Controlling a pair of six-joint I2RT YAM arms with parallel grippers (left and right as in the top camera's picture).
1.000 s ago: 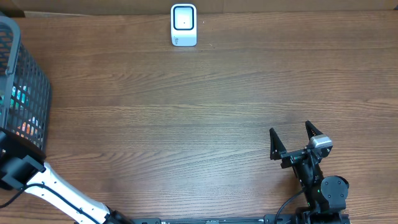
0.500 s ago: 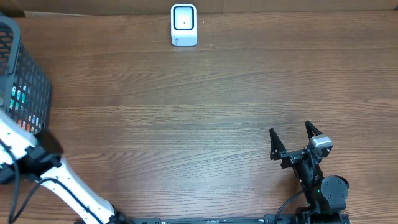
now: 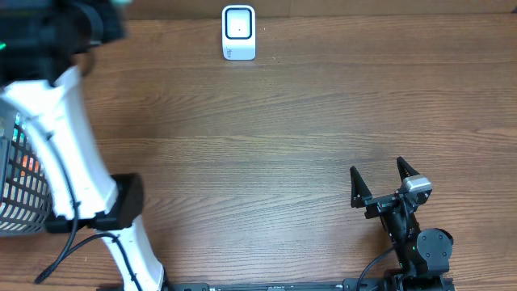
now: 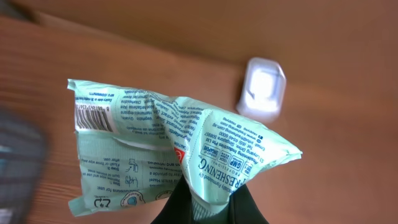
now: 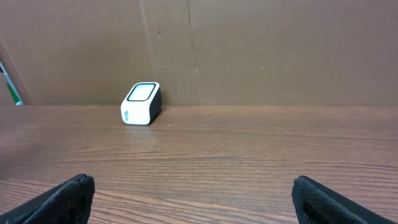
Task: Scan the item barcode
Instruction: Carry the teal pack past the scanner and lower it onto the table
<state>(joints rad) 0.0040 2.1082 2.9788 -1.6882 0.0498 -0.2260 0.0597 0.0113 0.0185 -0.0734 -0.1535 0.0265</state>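
Note:
In the left wrist view my left gripper (image 4: 208, 210) is shut on the lower edge of a mint-green wipes packet (image 4: 143, 149). The packet hangs crumpled above the table, and its barcode (image 4: 93, 118) shows at its upper left. The white scanner (image 4: 262, 90) stands on the table beyond it, apart from the packet. From overhead the scanner (image 3: 238, 32) sits at the far edge, and my left arm (image 3: 69, 137) rises at the left, its dark end blurred in the top left corner. My right gripper (image 3: 384, 182) rests open near the front right with nothing between its fingers.
A dark wire basket (image 3: 20, 190) with coloured items stands at the left edge, partly hidden by my left arm. A brown cardboard wall (image 5: 249, 50) backs the table behind the scanner (image 5: 141, 104).
My left arm has lifted from beside the basket at the front left and swung up toward the far left. The right arm has not moved.

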